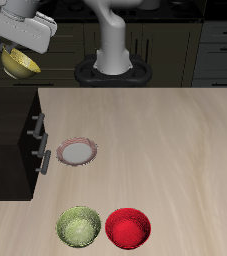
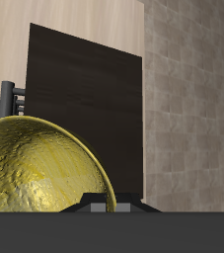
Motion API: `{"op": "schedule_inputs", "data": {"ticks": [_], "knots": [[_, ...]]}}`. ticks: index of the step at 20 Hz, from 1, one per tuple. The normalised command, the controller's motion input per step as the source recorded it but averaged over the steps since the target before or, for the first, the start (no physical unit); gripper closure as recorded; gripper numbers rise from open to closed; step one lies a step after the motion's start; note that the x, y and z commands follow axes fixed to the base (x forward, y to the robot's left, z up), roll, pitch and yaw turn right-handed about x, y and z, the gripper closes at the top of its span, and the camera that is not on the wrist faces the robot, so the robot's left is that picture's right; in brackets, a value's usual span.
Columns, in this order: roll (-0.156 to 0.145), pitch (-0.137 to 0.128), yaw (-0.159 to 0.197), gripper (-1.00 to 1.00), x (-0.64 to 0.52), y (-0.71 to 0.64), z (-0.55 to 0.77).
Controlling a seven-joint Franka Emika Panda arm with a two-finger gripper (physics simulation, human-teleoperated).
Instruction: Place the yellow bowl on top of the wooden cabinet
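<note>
The yellow bowl (image 1: 20,64) is held aloft, pinched at its rim by the gripper (image 1: 25,42), above the far end of the wooden cabinet (image 1: 10,130). If released off-centre, the bowl could be tipped off the cabinet's edge. On the light wooden tabletop (image 1: 165,150), a plate (image 1: 76,152) is seen at centre, an olive-green bowl (image 1: 78,227) and a red bowl (image 1: 128,227) at six o'clock. Dark cabinetry is seen behind.
</note>
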Motion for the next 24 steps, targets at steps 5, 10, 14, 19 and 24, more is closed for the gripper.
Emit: {"op": "schedule_inputs", "data": {"ticks": [5, 10, 14, 19, 24], "knots": [[-0.042, -0.010, 0.001, 1.00, 0.29, -0.13, 0.13], [-0.026, 0.009, -0.033, 1.00, 0.32, -0.16, 0.15], [-0.006, 0.018, -0.036, 1.00, 0.14, -0.08, -0.02], [0.015, 0.020, 0.013, 1.00, 0.22, 0.04, -0.21], [0.012, 0.033, 0.001, 1.00, 0.10, 0.04, -0.28]]}}
